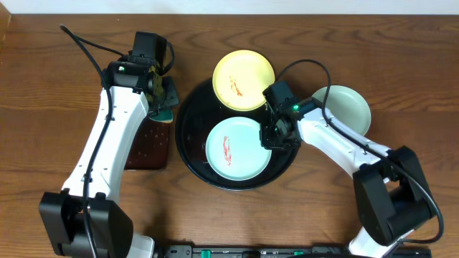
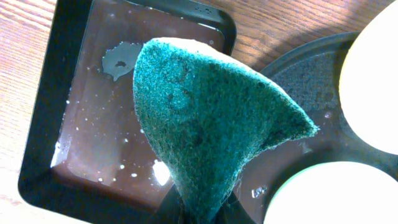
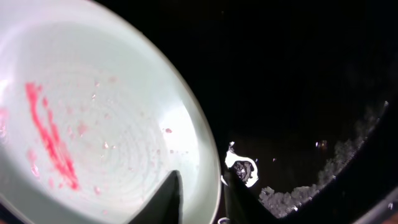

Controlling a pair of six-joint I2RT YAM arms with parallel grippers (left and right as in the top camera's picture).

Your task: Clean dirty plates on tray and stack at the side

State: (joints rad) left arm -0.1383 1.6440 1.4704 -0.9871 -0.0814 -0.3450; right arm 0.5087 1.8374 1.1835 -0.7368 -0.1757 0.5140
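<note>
On the large round glossy black tray (image 1: pixel 188 136) lies a red-smeared pale aqua plate (image 1: pixel 238 150); the right gripper (image 3: pixel 200 190) has its fingers open at the plate's rim. A smeared pale yellow plate (image 1: pixel 244 69) overlaps the tray's far edge. Left of the tray, the left gripper (image 1: pixel 163 97) pinches a green scouring sponge (image 2: pixel 211 118).

From my overhead feed I see a wooden tabletop (image 1: pixel 43 107) of warm reddish-brown boards, the grain running left to right. A pale strip (image 1: pixel 229 6) runs along the far edge; I cannot tell whether it is a wall. At the near edge sits a dark rail (image 1: pixel 251 251) with small green parts. Soft, even light falls from above, leaving faint shadows.
</note>
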